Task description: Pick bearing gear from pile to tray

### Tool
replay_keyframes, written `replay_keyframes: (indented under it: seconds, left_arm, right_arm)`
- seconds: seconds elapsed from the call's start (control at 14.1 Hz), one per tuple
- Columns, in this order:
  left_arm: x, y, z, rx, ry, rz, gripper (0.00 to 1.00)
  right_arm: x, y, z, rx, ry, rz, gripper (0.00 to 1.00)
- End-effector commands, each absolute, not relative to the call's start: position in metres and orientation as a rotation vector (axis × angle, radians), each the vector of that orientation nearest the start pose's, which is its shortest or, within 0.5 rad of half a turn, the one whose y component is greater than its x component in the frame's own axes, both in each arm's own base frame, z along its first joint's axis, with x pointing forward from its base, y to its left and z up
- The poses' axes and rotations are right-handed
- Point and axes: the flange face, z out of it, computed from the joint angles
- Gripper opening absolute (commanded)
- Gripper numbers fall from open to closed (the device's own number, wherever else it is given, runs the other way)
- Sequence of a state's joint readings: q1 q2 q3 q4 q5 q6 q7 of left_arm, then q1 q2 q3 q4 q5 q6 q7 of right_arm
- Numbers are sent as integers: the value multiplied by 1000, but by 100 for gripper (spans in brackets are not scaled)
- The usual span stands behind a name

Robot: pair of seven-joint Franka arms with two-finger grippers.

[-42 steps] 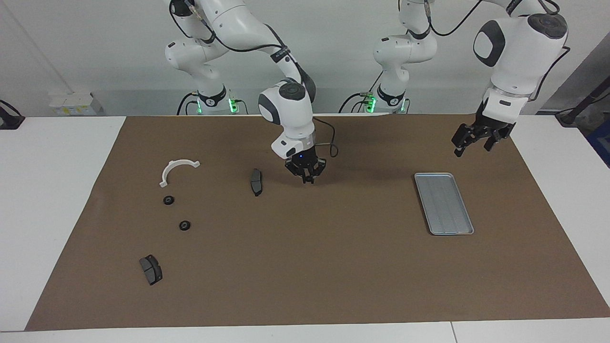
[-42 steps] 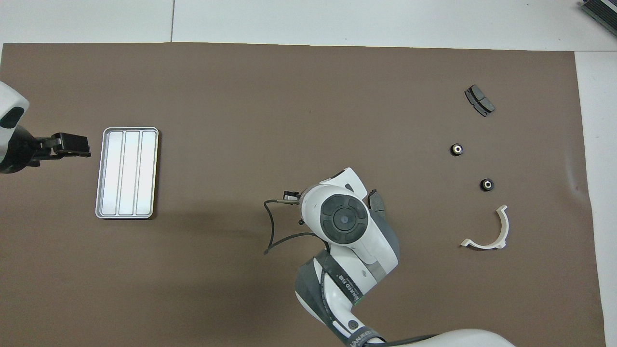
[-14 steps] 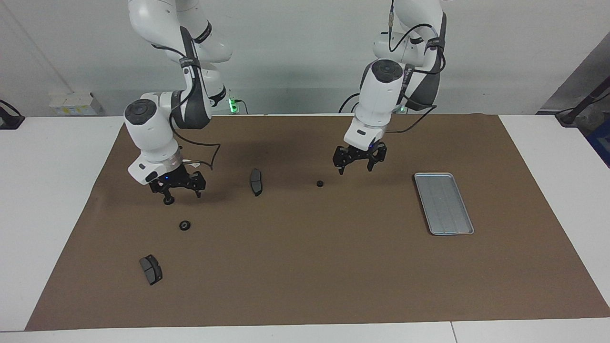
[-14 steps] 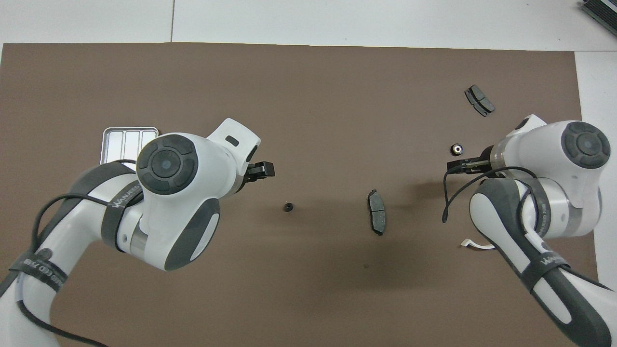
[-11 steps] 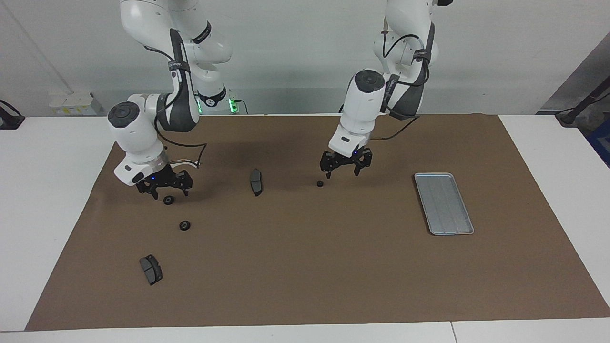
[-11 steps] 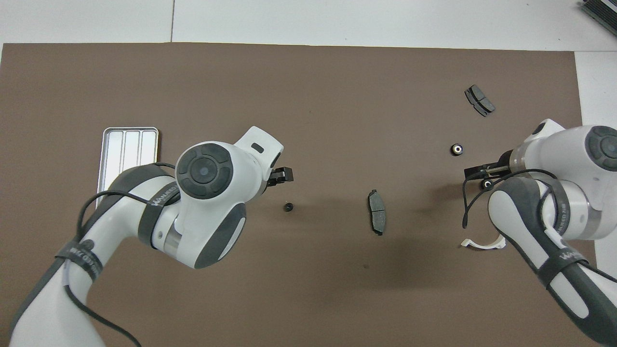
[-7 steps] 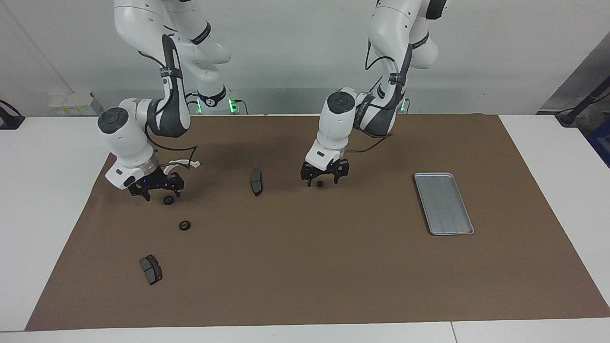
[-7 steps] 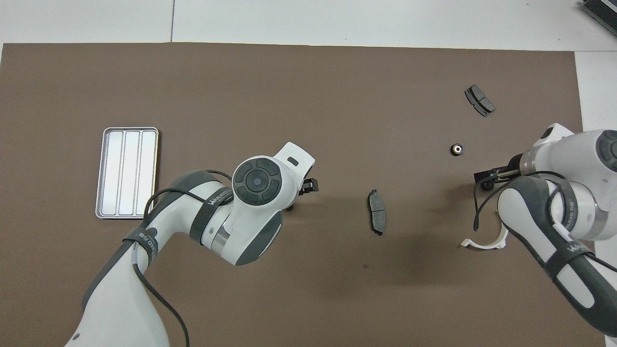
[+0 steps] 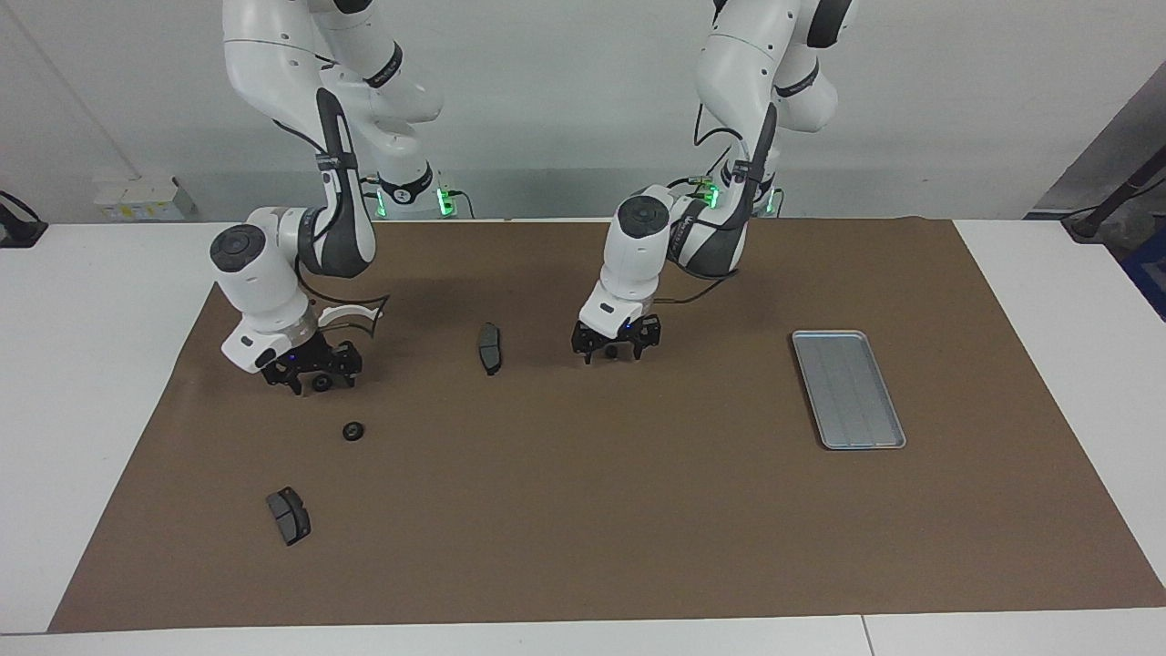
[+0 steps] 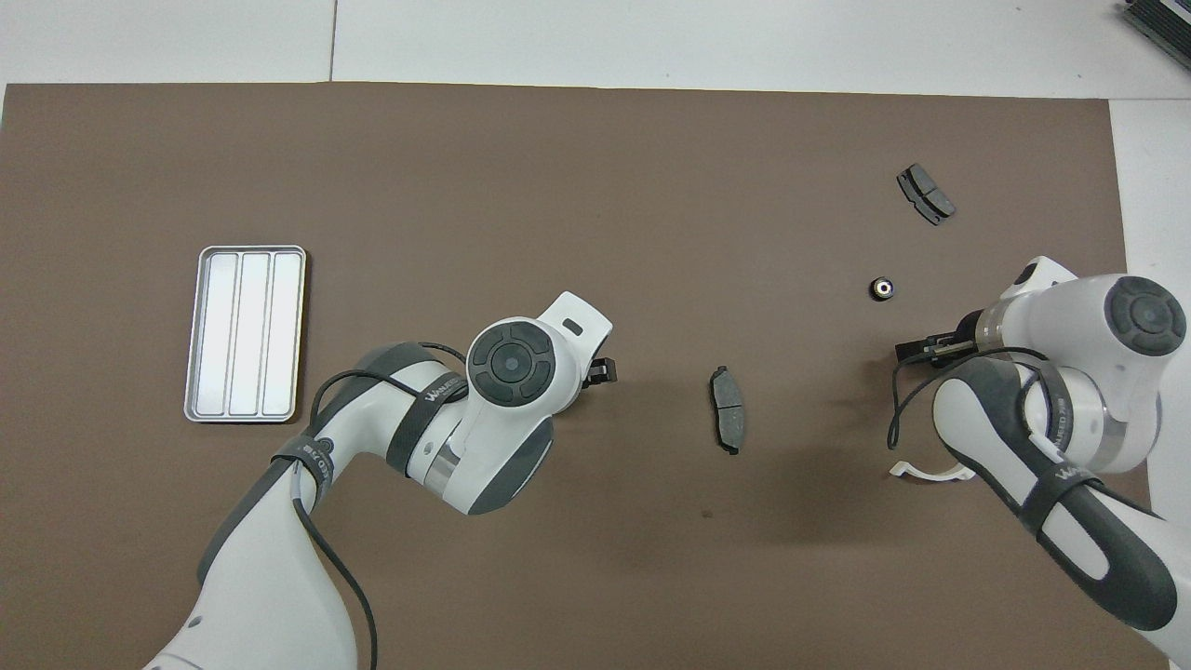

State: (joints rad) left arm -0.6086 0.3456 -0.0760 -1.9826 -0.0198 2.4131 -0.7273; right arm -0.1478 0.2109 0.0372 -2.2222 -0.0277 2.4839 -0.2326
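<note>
Left pincer (image 9: 613,350): wide, astride a small gear (image 9: 612,349).
Right pincer (image 9: 310,380): wide, astride another gear (image 9: 321,384).
Tray (image 9: 848,389): bare.

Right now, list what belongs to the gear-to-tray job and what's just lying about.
Job: three small black round gears, one each at the left gripper and right gripper; ribbed silver tray.
Lying about: two dark grey brake pads; white curved half-ring.

- Matt brown mat (image 9: 583,510), paper-like, smooth.
- Tray (image 9: 891,435): silver-grey metal, dull sheen, ribbed floor.
- Arm shells (image 9: 264,273): glossy white plastic.
- Brake pads (image 9: 288,516): matt dark grey.
- Half-ring (image 10: 930,472): white plastic.
</note>
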Motion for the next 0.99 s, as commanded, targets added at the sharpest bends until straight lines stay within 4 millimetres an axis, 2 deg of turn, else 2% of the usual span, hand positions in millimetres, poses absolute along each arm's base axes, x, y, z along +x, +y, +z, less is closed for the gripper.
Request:
replay_keyframes:
  seconds: [0.0,0.14,0.35,0.43,0.57,0.78,0.92]
  left_arm:
    - [467,-387,293,-3224,-76,-83,100]
    - [467,-387,293,-3226,-74,-87,86]
    - [466,-387,293,-3226,-69,-84,64]
    - [466,-387,293,-3226,-69,-84,59]
    - [466,-387,293,-3223,-69,-79,49]
    - [466,-387,293,-3220,-69,-73,35]
    - [466,-387,293,-3220,-69,-73,26]
  right_arm:
    - [546,-66,283,-3134,-212,-88,72]
    - [545,-68,283,-3129,-196,-85,57]
    - [548,-67,290,-3124,-191,-77,17]
    - [551,-66,295,-3118,-178,-81,8]
    - [555,-62,304,-3109,-172,-98,0]
    - [568,-52,334,-3093,-152,-155,0]
    - [579,-37,351,-3082,-99,-153,0]
